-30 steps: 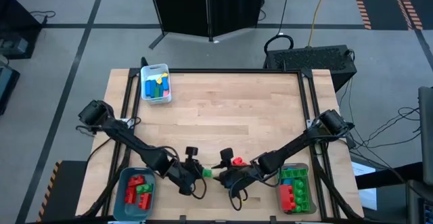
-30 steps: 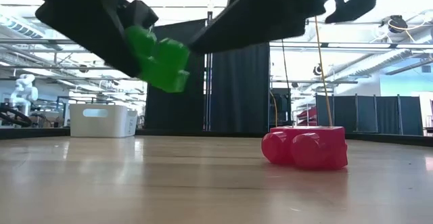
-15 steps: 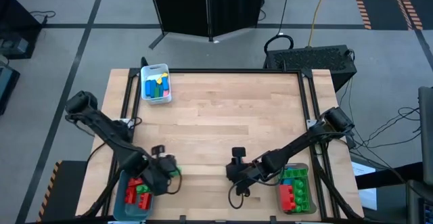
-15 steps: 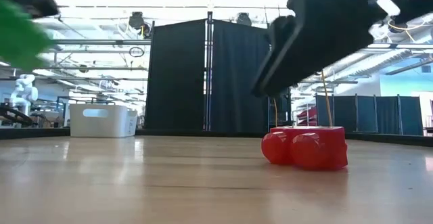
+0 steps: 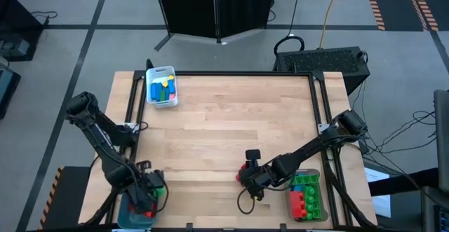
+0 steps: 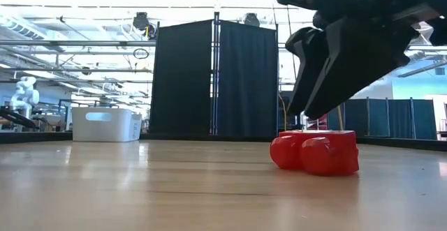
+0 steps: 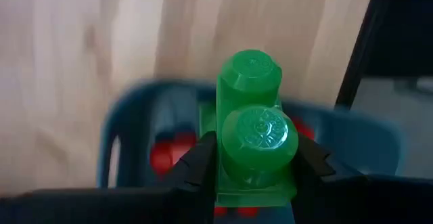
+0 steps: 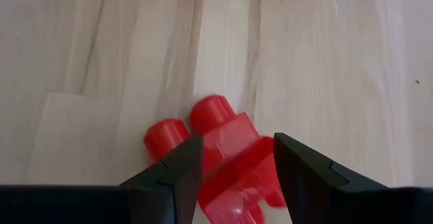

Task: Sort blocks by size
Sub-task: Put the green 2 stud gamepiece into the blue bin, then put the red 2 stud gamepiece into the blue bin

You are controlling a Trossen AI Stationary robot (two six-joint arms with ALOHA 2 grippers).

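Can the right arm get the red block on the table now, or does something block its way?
Probably yes. The right gripper hangs just over the red block with its jaws open on either side of it, and bare table lies around it.

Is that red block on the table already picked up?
No. The red block rests on the table; the right pincer straddles it, open.

Three bins (image 5: pixel 161 87) at table (image 5: pixel 231 120) corners, one block (image 6: pixel 316 151) on bare wood, seemingly between right pincer (image 8: pixel 231 162) fingers.

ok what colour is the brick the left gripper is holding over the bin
Green brick, clearest in the left wrist view, clamped in the left gripper.
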